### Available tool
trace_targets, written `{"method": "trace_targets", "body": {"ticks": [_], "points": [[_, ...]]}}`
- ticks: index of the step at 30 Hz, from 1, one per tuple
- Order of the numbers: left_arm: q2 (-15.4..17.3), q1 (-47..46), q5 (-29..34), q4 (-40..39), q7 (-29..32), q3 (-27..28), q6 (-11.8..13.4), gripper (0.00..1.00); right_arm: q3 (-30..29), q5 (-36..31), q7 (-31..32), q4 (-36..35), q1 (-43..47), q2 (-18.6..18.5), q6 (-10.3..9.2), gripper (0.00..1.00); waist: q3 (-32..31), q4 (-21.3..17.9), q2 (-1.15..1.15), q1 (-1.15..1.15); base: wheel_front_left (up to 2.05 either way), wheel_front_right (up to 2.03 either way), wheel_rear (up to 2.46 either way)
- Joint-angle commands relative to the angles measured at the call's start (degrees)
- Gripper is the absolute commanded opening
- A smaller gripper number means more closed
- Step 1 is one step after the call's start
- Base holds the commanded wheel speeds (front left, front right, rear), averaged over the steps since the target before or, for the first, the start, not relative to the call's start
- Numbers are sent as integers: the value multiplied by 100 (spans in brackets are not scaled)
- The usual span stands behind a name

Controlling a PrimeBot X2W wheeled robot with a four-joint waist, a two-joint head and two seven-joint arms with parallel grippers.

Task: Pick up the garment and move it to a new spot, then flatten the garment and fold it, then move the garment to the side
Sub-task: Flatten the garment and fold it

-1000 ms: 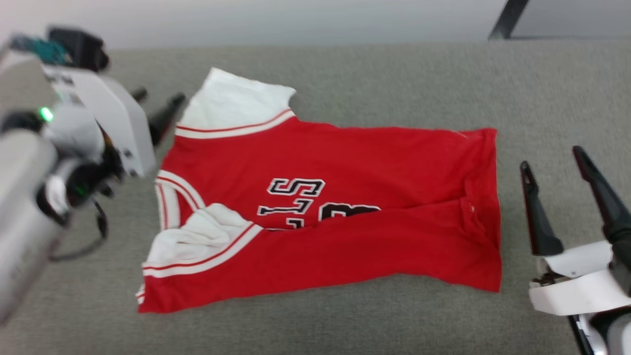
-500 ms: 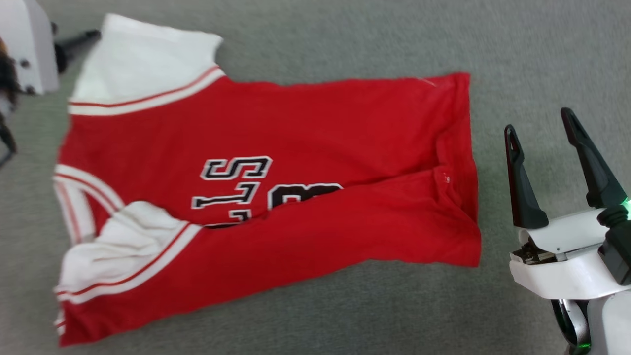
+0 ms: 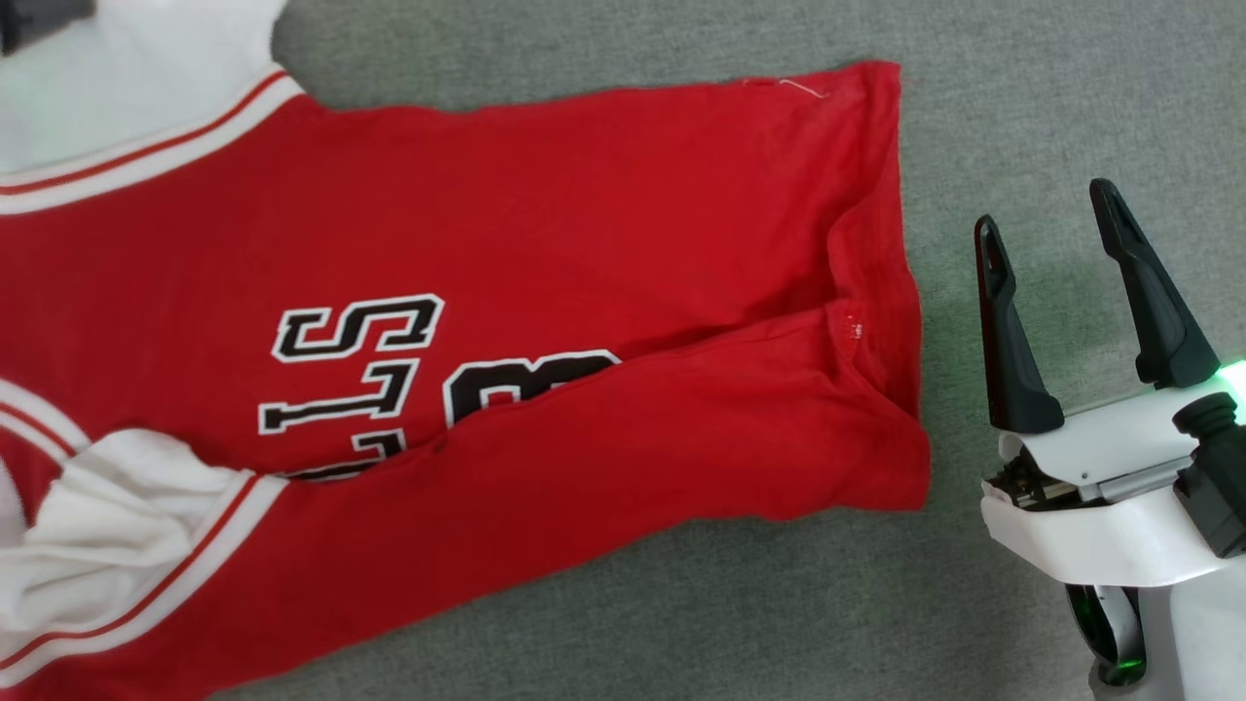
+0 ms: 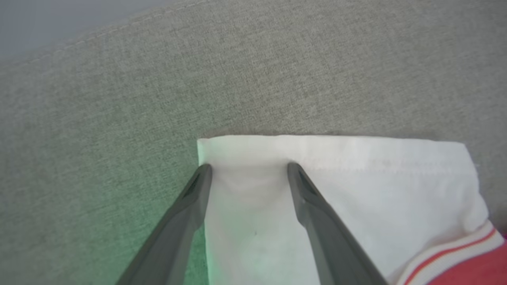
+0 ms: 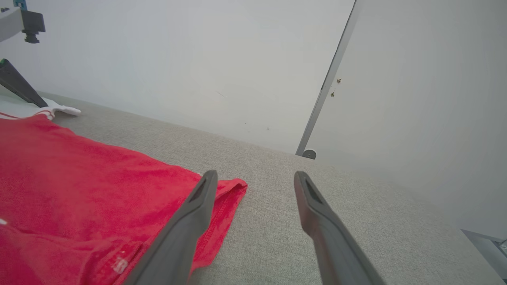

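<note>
Two gaping tools, one garment

From above, the head camera looks steeply down on the garment spread over grey upholstery, near enough that its left side runs out of frame. The left wrist camera hangs close over the far-left white sleeve, sighting along the left gripper. The right wrist camera sits low at the right, sighting along the right gripper across the red hem toward a pale wall. Head and right wrist views share that hem's far corner.
</note>
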Motion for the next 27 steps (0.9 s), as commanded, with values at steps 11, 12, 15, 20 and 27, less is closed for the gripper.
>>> {"method": "trace_targets", "body": {"ticks": [11,12,15,20,27], "points": [[-118,357,203,787,799,-467,496,100,-27,265,108,-101,-197,28,-7,100,130,-136,0,0,0,0,0],[-158,412,137,827,852,-448,526,97,-33,282,129,-121,-205,24,-7,100,132,-137,0,0,0,0,0],[-233,503,-15,952,1090,-387,731,0,-57,355,222,-174,-208,16,-7,100,125,-118,0,0,0,0,0],[-309,306,12,656,793,-331,578,0,-99,706,633,-245,-233,48,-7,100,78,-10,0,0,0,0,0],[-676,273,-115,569,517,-251,469,0,-151,1435,2498,-350,-734,-210,-6,100,-79,315,0,0,0,0,0]]}}
